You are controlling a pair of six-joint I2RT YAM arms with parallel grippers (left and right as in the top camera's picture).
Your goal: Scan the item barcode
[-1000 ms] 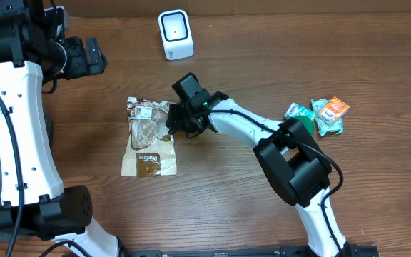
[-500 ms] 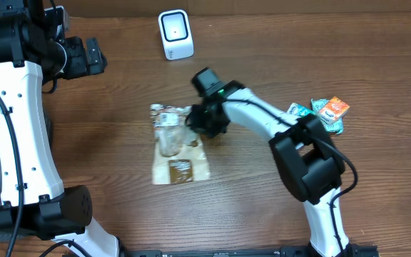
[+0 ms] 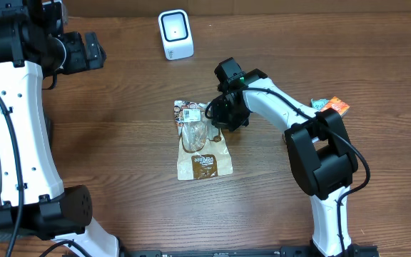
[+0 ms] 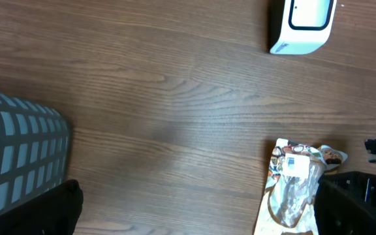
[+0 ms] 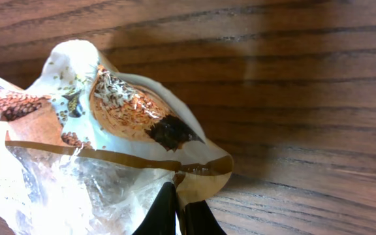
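Right gripper (image 3: 213,117) is pinching tight on the upper right corner, as seen from overhead, of a brown-and-white plastic snack pouch (image 3: 203,143) with a clear window. In the wrist view its fingertips (image 5: 165,212) are meeting on the pouch's sealed edge.

Snack pouch is lying on the brown wooden table (image 3: 120,128), near the middle, with its white barcode label (image 3: 189,113) facing up.

White box-shaped scanner (image 3: 175,34) is standing at the far edge, well apart from the pouch.

Left gripper (image 3: 85,54) is hanging at far left, jaws spread wide, holding nothing.

Small orange and green packets (image 3: 332,107) are lying at right, beside the right arm.
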